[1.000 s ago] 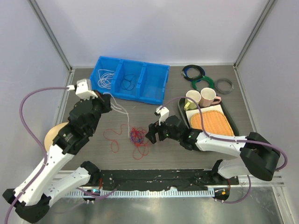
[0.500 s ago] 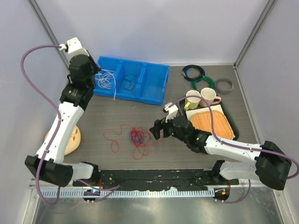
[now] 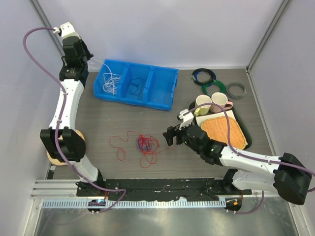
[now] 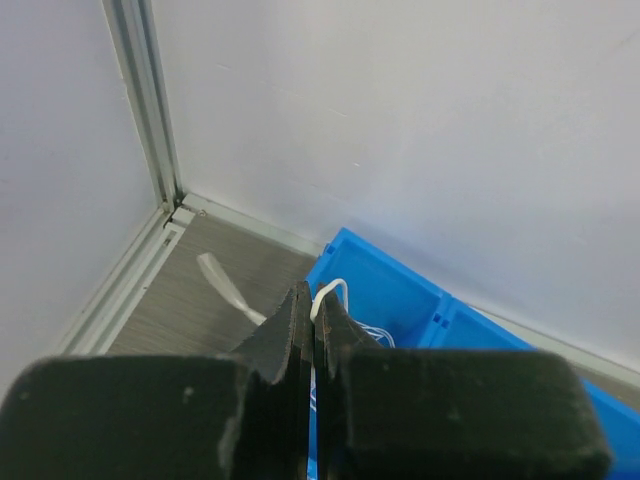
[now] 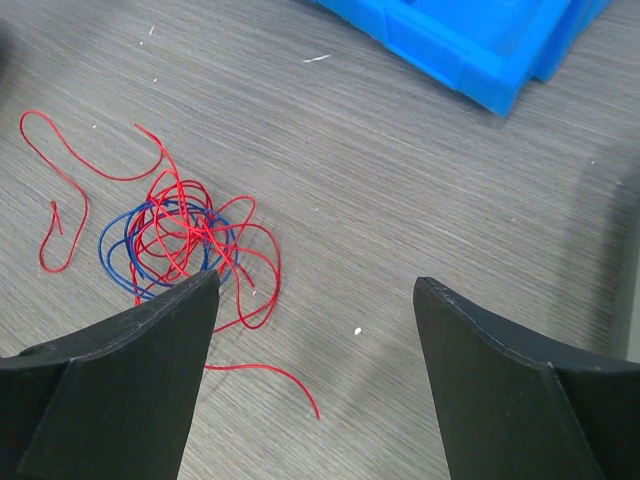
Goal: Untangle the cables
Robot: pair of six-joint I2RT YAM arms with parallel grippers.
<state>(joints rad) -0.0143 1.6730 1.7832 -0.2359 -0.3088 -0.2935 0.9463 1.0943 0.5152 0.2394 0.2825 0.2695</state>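
A tangle of red and dark blue cables lies on the table in front of centre, with a loose red strand to its left. It also shows in the right wrist view. My right gripper is open and empty just right of the tangle, its jaws wide apart. My left gripper is raised at the far left corner, shut on a white cable. That cable hangs down into the left compartment of the blue bin, where white loops lie.
A dark cable lies in the bin's middle compartment. Green, black and grey coiled rings sit at the back right. A black tray holds two cups and an orange mat. A round wooden piece sits at the left edge.
My left arm swung up and back to the far left corner, drawing the white cable away from the tangle to the bin. My right gripper drew back slightly to the right.
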